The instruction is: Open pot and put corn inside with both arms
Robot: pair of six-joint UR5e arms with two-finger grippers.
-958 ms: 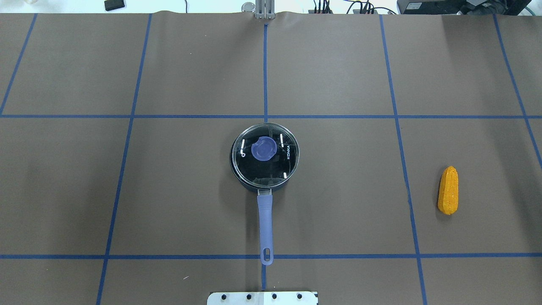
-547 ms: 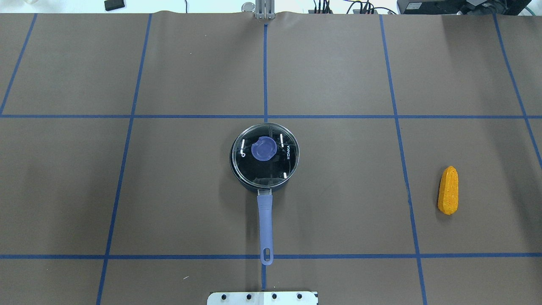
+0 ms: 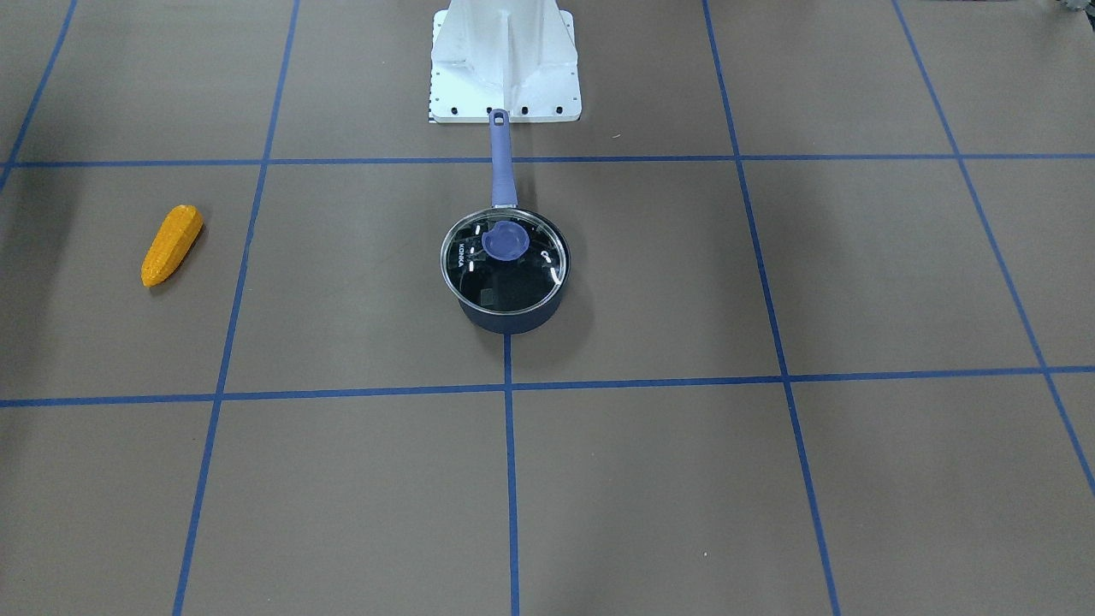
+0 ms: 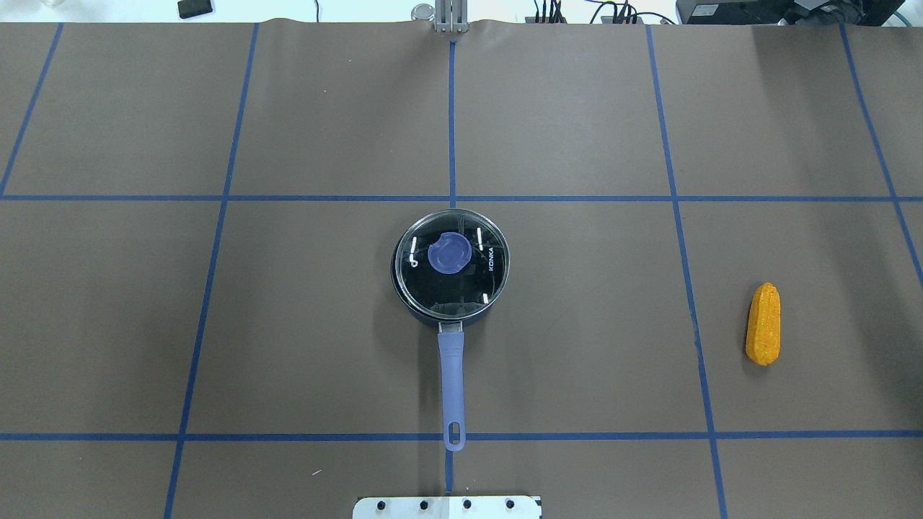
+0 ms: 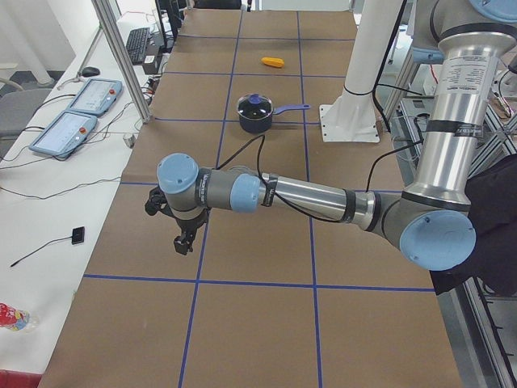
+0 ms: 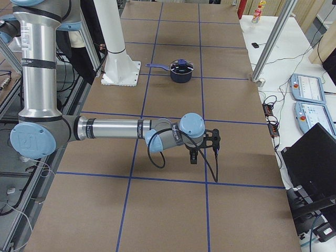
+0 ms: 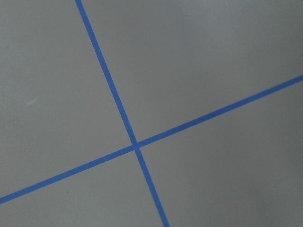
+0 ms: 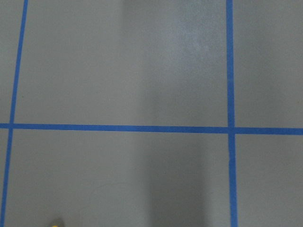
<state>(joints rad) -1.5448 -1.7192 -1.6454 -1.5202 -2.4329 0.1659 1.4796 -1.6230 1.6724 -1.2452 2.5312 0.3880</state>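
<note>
The pot point(image 4: 417, 310) stands at the table's middle with its clear glass lid point(image 4: 476, 281) on it. The lid's lavender knob point(image 4: 450, 254) is on top, and the pot's handle point(image 4: 451, 375) points toward the robot base. In the front-facing view the pot point(image 3: 505, 321) is also shut under its lid. The corn point(image 4: 763, 324) lies alone at the right, also seen in the front-facing view point(image 3: 171, 244). My left gripper point(image 5: 184, 241) and right gripper point(image 6: 193, 156) hang far out at the table's two ends. The right one is open, but I cannot tell whether the left one is open or shut.
The white robot base plate point(image 4: 447, 507) sits just behind the pot's handle tip. Blue tape lines point(image 4: 452, 198) grid the brown table. Both wrist views show only table and tape. Teach pendants point(image 5: 77, 113) and a metal post point(image 5: 121, 65) stand beyond the far table edge.
</note>
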